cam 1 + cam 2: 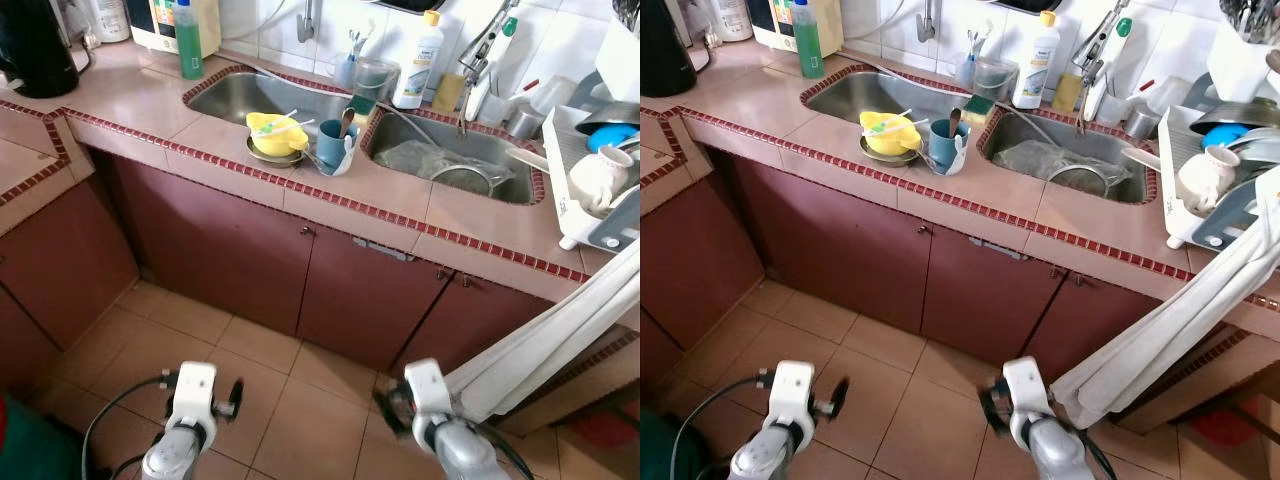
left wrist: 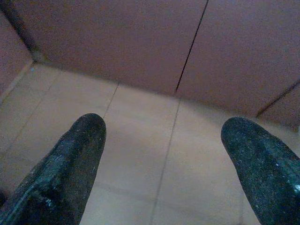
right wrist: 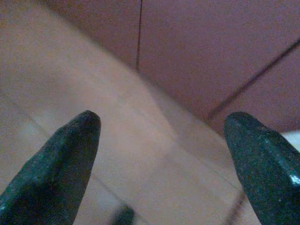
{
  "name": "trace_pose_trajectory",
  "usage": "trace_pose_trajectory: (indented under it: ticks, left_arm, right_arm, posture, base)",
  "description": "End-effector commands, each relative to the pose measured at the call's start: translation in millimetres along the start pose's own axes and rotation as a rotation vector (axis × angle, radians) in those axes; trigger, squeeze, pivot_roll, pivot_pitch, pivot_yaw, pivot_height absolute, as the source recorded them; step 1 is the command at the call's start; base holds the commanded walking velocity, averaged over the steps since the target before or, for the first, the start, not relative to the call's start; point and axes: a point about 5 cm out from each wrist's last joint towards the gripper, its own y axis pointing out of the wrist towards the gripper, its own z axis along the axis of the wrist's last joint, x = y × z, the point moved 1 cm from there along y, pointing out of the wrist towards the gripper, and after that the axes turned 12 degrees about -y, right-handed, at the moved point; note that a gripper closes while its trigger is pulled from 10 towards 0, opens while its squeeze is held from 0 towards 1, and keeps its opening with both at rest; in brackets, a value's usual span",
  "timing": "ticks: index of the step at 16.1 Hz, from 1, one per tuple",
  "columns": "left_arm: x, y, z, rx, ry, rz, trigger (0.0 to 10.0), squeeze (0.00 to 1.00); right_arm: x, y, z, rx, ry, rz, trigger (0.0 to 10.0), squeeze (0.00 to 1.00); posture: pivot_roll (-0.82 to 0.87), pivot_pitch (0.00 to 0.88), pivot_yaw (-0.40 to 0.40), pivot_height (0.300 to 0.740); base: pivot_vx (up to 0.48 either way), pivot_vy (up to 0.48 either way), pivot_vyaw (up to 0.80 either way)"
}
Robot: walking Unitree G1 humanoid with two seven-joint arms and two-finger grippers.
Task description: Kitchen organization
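- Nearest us, our left gripper (image 2: pixel 164 159) and right gripper (image 3: pixel 161 159) hang low over the tiled floor (image 1: pixel 290 400) in front of the maroon cabinet doors (image 1: pixel 250 260). Both have their fingers spread wide and hold nothing. The arms point down and slightly forward, well short of the counter.
- A white cloth (image 1: pixel 560 330) drapes off the counter's right end, close to our right arm. It looks soft and limp, so we judge it would bunch rather than lift cleanly.
- On the tiled counter (image 1: pixel 170 135), at the front edge of the left sink, a yellow bowl (image 1: pixel 275 132) sits on a plate with a utensil across it. Just beside it stands a blue cup (image 1: pixel 333 145) holding a spoon. These are probably what we tidy first.
- We judge the bowl light, rigid and perhaps wet and slippery, so pinching its rim seems best. The cup is likely hard and breakable, so we would grip its wall and mind the loose spoon.
- The right sink (image 1: pixel 455 155) holds a strainer-like item. At the far right, a dish rack (image 1: pixel 585 215) carries a white teapot (image 1: pixel 598 178), which looks fragile.
- Farthest back stand a white bottle (image 1: pixel 420 62) and a green bottle (image 1: pixel 187 42).
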Motion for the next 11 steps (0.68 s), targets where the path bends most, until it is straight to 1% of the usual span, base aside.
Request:
trace_pose_trajectory:
  ticks: [1, 3, 4, 6, 7, 8, 9, 10, 11]
  left_arm:
    - [11.4, 4.1, 15, 0.073, -0.015, -0.042, 10.0, 0.00]
    - [17.7, 5.5, 31, 0.149, -0.004, -0.064, 10.0, 0.00]
    - [22.1, 5.5, 43, 0.178, -0.011, -0.090, 10.0, 0.00]
    - [26.6, -1.0, 55, 0.249, 0.005, -0.128, 10.0, 0.00]
    - [29.6, -10.7, 63, 0.291, 0.000, -0.136, 10.0, 0.00]
    - [31.6, -16.2, 66, 0.307, -0.003, -0.141, 10.0, 0.00]
    - [33.7, -21.9, 71, 0.327, -0.004, -0.155, 10.0, 0.00]
    - [37.4, -32.1, 82, 0.370, -0.004, -0.175, 10.0, 0.00]
    - [37.8, -36.5, 91, 0.399, -0.003, -0.176, 10.0, 0.00]
  right_arm:
    - [12.1, 6.5, 31, 0.149, 0.030, -0.042, 10.0, 0.00]
    - [13.3, 9.5, 52, 0.237, 0.006, -0.028, 10.0, 0.00]
    - [17.8, 9.0, 70, 0.317, -0.054, -0.045, 10.0, 0.00]
    - [20.7, 4.2, 86, 0.418, -0.062, -0.010, 10.0, 0.00]
    - [23.7, -1.1, 93, 0.460, -0.054, -0.003, 10.0, 0.00]
    - [25.6, -3.7, 95, 0.468, -0.059, -0.019, 10.0, 0.00]
    - [24.9, -6.8, 99, 0.489, -0.060, -0.006, 10.0, 0.00]
    - [23.0, -12.4, 110, 0.538, -0.069, -0.001, 10.0, 0.00]
    - [21.7, -15.2, 120, 0.574, -0.067, 0.008, 10.0, 0.00]
  posture:
    - [0.06, 0.000, -0.113, 0.740]
    - [0.05, 0.000, -0.117, 0.740]
    - [0.05, 0.000, -0.119, 0.740]
    - [0.05, 0.000, -0.123, 0.740]
    - [0.05, 0.000, -0.125, 0.740]
    - [0.06, 0.000, -0.128, 0.740]
    - [0.06, 0.000, -0.131, 0.740]
    - [0.07, 0.000, -0.134, 0.740]
    - [0.07, 0.000, -0.137, 0.740]
  base:
    - [0.000, 0.000, 0.00]
    - [0.000, 0.000, 0.00]
    - [0.000, 0.000, 0.00]
    - [0.000, 0.000, 0.00]
    - [0.000, 0.000, 0.00]
    - [0.000, 0.000, 0.00]
    - [0.000, 0.000, 0.00]
    - [0.000, 0.000, 0.00]
    - [0.000, 0.000, 0.00]
